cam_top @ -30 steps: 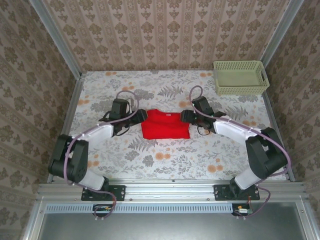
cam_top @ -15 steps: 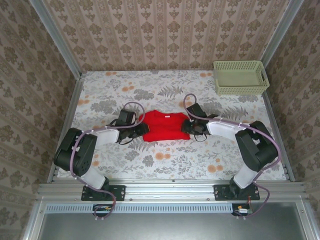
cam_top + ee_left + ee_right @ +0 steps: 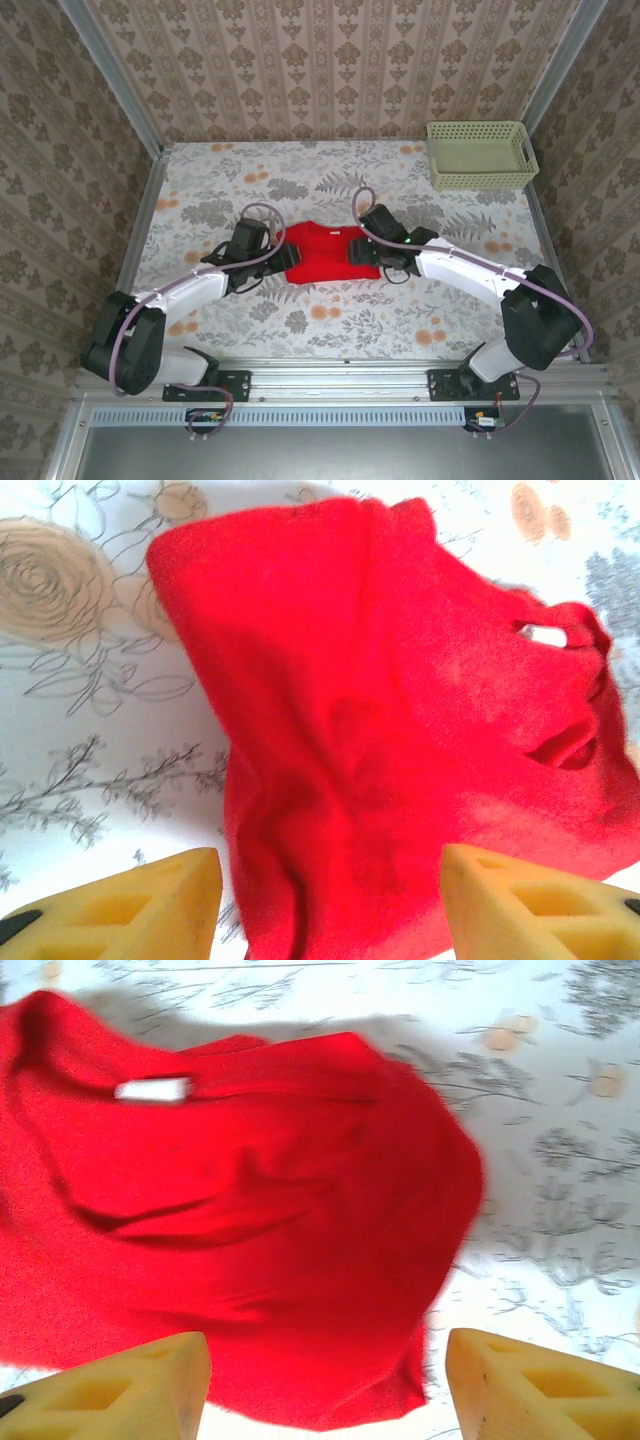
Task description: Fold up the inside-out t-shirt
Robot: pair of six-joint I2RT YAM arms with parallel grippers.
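The red t-shirt [image 3: 325,254] lies a little bunched in the middle of the flowered desk [image 3: 400,320], between the two hands. The left hand [image 3: 273,258] is at its left edge and the right hand [image 3: 362,250] at its right edge. Each hand has its yellow fingertips [image 3: 150,900] spread wide, with the cloth lying between them, not pinched. A white label [image 3: 152,1089] shows at the collar.

The inside-out t-shirt [image 3: 325,252] is soft, matt red cloth with a slightly fuzzy nap. The table [image 3: 400,320] has a smooth, matt, flower-printed cover. The basket [image 3: 482,180] at its far right corner looks like pale green latticed plastic. The left gripper [image 3: 325,860] and the right gripper [image 3: 325,1338] have matt yellow fingers. The rail [image 3: 340,378] along the near edge is dull grey metal.
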